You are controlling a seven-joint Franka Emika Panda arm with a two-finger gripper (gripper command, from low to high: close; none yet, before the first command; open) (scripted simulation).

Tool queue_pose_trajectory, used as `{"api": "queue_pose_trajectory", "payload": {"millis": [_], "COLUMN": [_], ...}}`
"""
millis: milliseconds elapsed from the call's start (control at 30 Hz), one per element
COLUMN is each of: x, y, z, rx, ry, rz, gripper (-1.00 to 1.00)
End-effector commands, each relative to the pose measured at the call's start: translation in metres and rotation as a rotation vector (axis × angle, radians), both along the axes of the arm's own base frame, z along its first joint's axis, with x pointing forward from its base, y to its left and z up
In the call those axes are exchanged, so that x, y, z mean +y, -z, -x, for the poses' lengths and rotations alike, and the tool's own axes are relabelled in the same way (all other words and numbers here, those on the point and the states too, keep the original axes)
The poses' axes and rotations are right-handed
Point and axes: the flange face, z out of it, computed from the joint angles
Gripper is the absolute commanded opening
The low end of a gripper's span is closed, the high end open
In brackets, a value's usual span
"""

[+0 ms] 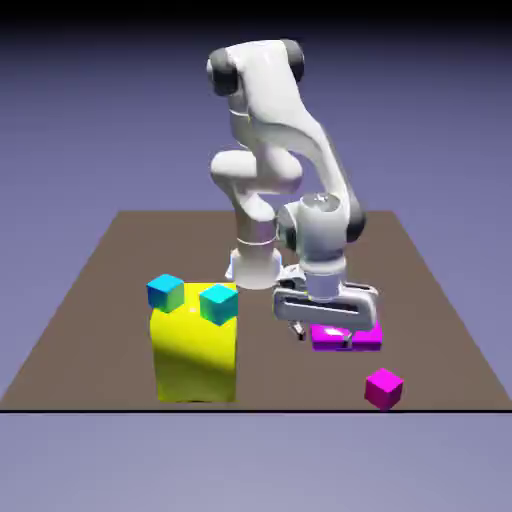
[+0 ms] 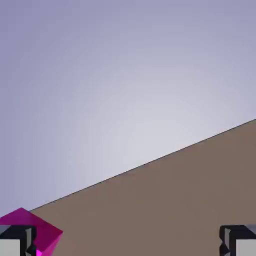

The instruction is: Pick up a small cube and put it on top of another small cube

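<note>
- I see the gripper (image 1: pixel 330 335) hanging low over the table (image 1: pixel 100 290), directly above the flat magenta slab (image 1: pixel 346 338), toward the near edge and right of centre in the exterior view.
- In the hand view its two grey fingertips (image 2: pixel 17 241) sit far apart at the bottom corners with bare table (image 2: pixel 190 200) between them, so I read the claw as spread wide and holding nothing.
- The small magenta cube (image 1: pixel 384 388) rests on the table close to the near edge, nearer the camera than the slab and toward the exterior view's right; it is apart from the gripper.
- In the hand view a magenta block (image 2: pixel 35 232) shows at the lower left, just behind one fingertip; I cannot tell whether this is the cube or the slab.
- A tall yellow block (image 1: pixel 195 350) stands near the near edge toward the exterior view's left.
- Two cyan cubes (image 1: pixel 166 292) sit at the top of that yellow block, side by side.
</note>
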Motion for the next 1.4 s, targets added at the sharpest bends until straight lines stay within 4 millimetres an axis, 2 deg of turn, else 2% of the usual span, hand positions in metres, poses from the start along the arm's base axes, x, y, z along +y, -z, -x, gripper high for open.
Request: {"api": "queue_pose_trajectory", "payload": {"millis": [0,267,433,500,600,633,667,733,767,867,900,933,1033,1133,1367], "x": [0.006,0.051,0.070,0.071,0.089,0.089,0.089,0.076,0.064,-0.049,-0.090,-0.121,-0.168,-0.214,-0.315], "y": [0.007,0.050,0.062,0.063,0.126,0.126,0.126,0.081,0.061,0.016,-0.003,-0.016,-0.022,-0.037,-0.096], "z": [-0.002,-0.021,-0.035,-0.036,-0.021,-0.021,-0.021,-0.033,-0.041,-0.113,-0.130,-0.138,-0.127,-0.112,-0.061], "rx": [0.030,0.267,0.416,0.422,0.422,0.422,0.422,0.422,0.407,0.155,0.075,0.036,0.096,0.150,0.241], "ry": [0.023,0.225,0.363,0.369,0.369,0.369,0.369,0.370,0.372,0.415,0.428,0.443,0.509,0.584,0.771], "rz": [-0.014,-0.132,-0.210,-0.214,-0.214,-0.214,-0.214,-0.215,-0.212,-0.148,-0.115,-0.082,-0.020,0.019,0.010], "gripper": [0.00,0.00,0.00,0.00,0.00,-1.00,-1.00,-1.00,-1.00,-1.00,-1.00,-1.00,-1.00,-1.00,-1.00]}}
